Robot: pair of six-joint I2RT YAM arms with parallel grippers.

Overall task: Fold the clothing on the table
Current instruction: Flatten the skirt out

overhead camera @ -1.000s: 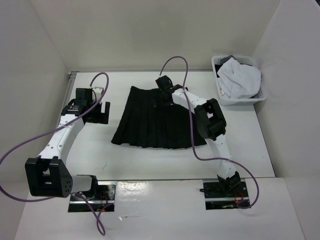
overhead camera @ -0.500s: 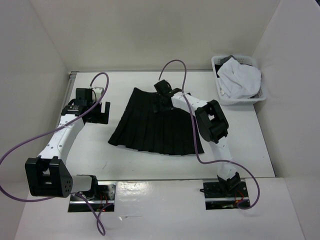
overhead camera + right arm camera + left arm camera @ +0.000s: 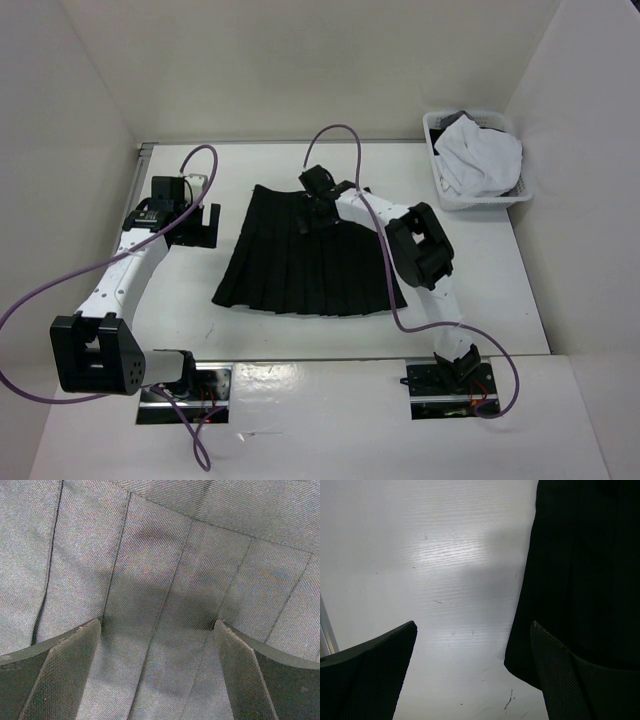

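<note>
Top view: the clothing (image 3: 305,265), a black pleated skirt, lies flat mid-table (image 3: 190,300), waistband to the far side, hem flaring toward the arm bases. Right gripper (image 3: 308,215) sits over the upper skirt, just below the waistband. Left gripper (image 3: 212,226) is over bare tabletop to the skirt's left, near it but apart. White basket (image 3: 440,192) holding a white garment (image 3: 482,155) at the far right corner.

Left wrist view: left gripper (image 3: 473,625) spread wide, nothing between the fingers (image 3: 375,675), only white table (image 3: 420,555). Skirt (image 3: 585,570) fills the right side; its edge runs just beside one finger.

Right wrist view: right gripper (image 3: 157,623) spread wide, both tips down at the pleated skirt (image 3: 175,555). No fold pinched; cannot tell if they press.
</note>
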